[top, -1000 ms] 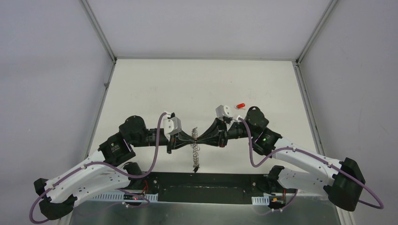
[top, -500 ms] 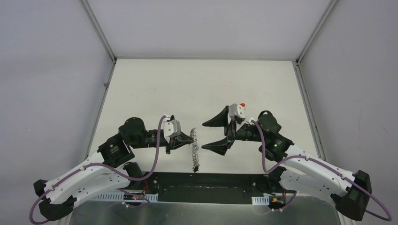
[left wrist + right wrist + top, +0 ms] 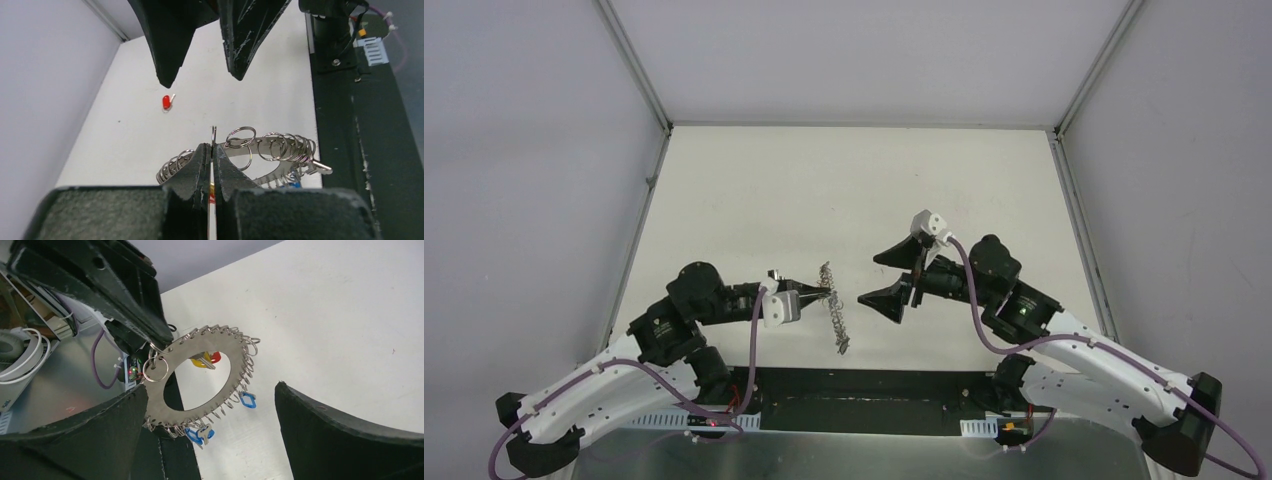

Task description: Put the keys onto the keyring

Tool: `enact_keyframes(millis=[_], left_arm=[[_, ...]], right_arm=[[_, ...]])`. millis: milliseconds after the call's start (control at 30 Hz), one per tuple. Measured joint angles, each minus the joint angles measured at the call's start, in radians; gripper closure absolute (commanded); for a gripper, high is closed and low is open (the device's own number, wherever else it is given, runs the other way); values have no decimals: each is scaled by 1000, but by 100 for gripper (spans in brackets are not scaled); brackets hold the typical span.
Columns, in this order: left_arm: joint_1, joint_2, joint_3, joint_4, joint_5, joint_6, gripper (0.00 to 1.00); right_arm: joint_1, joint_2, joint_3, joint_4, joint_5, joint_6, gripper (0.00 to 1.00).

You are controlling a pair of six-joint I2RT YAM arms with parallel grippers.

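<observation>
Now the left fingers [image 3: 814,293] are pinched shut on a small wire loop [image 3: 213,134] at the rim of the keyring [image 3: 835,318], holding it on edge. Just right of the keyring, the right fingers [image 3: 892,298] stand spread wide, gripping nothing. A red-tagged key [image 3: 166,102] lies on the tabletop [image 3: 754,190], well apart from the keyring. Blue-tagged keys [image 3: 247,400] hang from its rim.

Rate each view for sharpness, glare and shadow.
Top view: even light, no glare, keyring tiny. Left wrist view: keyring crisp, left fingers dark, red key small but clear. Right wrist view: keyring sharp, right fingers plain black masses.
</observation>
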Motion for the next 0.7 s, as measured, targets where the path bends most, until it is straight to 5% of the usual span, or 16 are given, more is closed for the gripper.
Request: enact_keyframes(millis=[333, 700], left_arm=[[0, -104, -66, 49, -6, 225, 100], [0, -126, -73, 66, -32, 255, 100]], right_arm=[[0, 47, 27, -55, 183, 142, 0], [-14, 40, 27, -61, 366, 248, 0]])
